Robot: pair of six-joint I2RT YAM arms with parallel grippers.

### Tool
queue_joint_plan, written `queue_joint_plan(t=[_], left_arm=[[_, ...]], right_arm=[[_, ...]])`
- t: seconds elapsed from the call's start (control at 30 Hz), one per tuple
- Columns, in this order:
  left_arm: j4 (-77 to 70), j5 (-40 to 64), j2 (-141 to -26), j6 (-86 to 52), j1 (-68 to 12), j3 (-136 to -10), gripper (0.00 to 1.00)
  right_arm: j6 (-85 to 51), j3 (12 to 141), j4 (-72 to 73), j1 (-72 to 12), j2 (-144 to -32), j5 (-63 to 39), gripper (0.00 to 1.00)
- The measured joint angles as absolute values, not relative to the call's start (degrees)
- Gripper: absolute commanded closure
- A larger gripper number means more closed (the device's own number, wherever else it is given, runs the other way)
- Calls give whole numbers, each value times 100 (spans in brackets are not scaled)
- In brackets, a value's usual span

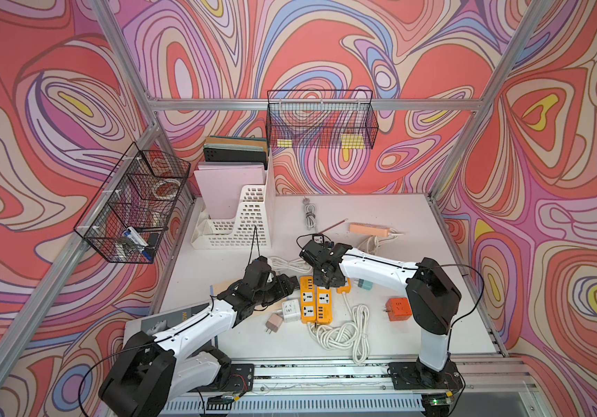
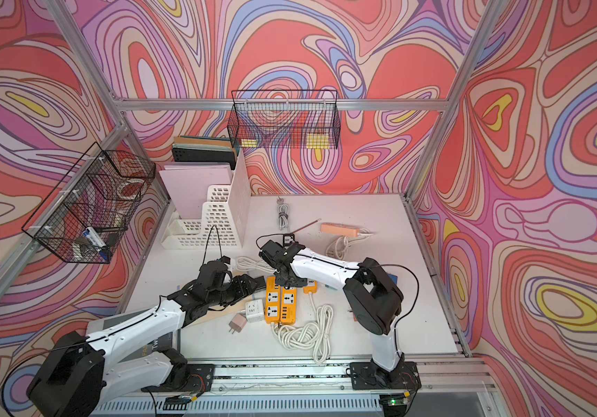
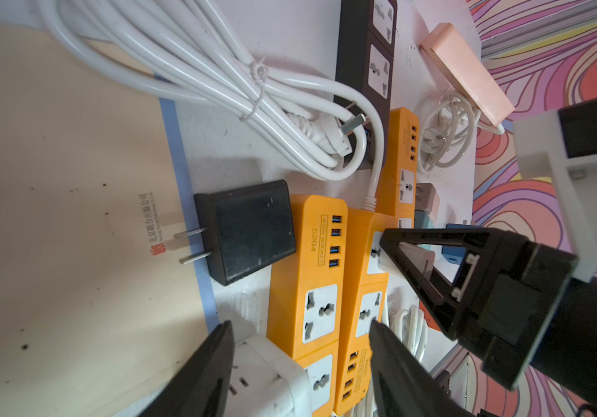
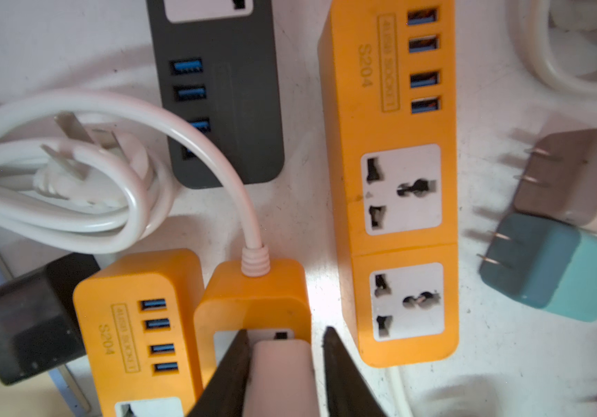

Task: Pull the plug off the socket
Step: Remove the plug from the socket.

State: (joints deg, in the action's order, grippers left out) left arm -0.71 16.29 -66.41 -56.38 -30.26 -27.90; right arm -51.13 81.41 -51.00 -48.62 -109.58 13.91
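STEP: grasp being made on plug | plug (image 4: 279, 375) is seated in the middle orange strip (image 4: 253, 289) | right gripper (image 4: 285, 330) is set astride it, one finger touching; a full clamp cannot be told | left gripper (image 3: 300, 322) is spread apart, empty | NEXT: a firm clamp and a straight pull are judged needed, with the strip pinned down.

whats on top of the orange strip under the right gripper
A pale plug sits on its socket face, between the fingers of the right gripper. Its prongs and most of that socket are hidden underneath.
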Motion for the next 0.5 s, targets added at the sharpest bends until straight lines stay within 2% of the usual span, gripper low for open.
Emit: queue_joint_plan(t=[0.27,0.37,0.5], left_arm=[[-843,2355,-7306,-5695,-3000,-2797,33],[-1520,2877,-7802,-5841,-2998,-2799,32],[-2613,3507,-8418,-6184,-2995,-2790,31]], right_arm=[[-4915,7990,-4908,-4877,-10777,1389,90],[-4668,7485,-4466,-4770,-10143,1175,92],[-4405,6499,-3500,-4217,-8956,325,93]])
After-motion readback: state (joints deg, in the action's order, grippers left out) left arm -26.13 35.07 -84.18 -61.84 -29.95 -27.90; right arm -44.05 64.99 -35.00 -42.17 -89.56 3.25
